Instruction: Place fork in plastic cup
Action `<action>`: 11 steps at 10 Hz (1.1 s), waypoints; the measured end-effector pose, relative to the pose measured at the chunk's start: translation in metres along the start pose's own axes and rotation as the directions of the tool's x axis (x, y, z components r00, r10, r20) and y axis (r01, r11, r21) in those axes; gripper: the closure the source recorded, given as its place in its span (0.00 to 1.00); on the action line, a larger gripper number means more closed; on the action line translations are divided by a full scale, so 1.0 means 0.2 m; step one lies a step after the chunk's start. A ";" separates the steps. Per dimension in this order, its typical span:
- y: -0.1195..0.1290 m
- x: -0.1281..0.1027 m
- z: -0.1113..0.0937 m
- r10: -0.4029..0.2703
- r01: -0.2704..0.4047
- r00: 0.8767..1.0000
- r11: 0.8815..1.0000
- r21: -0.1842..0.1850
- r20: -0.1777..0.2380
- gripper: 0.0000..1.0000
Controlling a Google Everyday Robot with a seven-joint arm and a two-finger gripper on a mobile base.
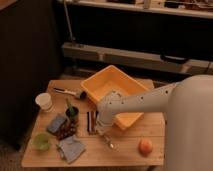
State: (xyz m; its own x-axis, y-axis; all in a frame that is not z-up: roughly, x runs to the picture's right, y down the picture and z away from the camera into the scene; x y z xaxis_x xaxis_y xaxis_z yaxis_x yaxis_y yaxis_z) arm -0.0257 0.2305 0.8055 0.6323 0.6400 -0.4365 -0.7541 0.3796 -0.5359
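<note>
Now your tool hangs low over the counter, beside the yellow bin. You cannot tell if it grips anything. The fork lies just by it, well apart from the plastic cup.

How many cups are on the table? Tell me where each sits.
3: white cup at the left edge, small dark cup right of it, light-green plastic cup front left. The tool hangs right of the small dark cup, by the fork.

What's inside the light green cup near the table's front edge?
The plastic cup shows only its green inside; its near inner wall is hidden by the rim. The fork is at the hand, low over the table in front of the yellow bin.
</note>
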 end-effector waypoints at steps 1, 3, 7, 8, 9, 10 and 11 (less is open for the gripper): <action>0.01 -0.02 -0.01 0.000 0.000 1.000 1.000 0.007 -0.003 0.99; 0.03 -0.05 -0.11 0.016 -0.017 1.000 1.000 0.027 0.016 1.00; 0.19 -0.23 -0.52 0.007 -0.011 0.993 0.999 0.042 0.114 1.00; 0.24 -0.29 -0.61 -0.003 -0.002 0.989 0.999 0.034 0.150 1.00; 0.32 -0.37 -0.71 -0.021 0.018 0.979 1.000 0.021 0.201 1.00; 0.42 -0.49 -0.80 -0.045 0.048 0.962 0.999 -0.003 0.270 1.00; 0.51 -0.59 -0.86 -0.066 0.079 0.943 0.996 -0.029 0.327 1.00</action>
State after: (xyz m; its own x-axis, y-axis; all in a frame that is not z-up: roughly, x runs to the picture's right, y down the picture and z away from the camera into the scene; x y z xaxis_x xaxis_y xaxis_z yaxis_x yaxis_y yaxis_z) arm -0.1463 0.0787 0.6790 0.5877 0.7969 -0.1401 -0.6960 0.4097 -0.5897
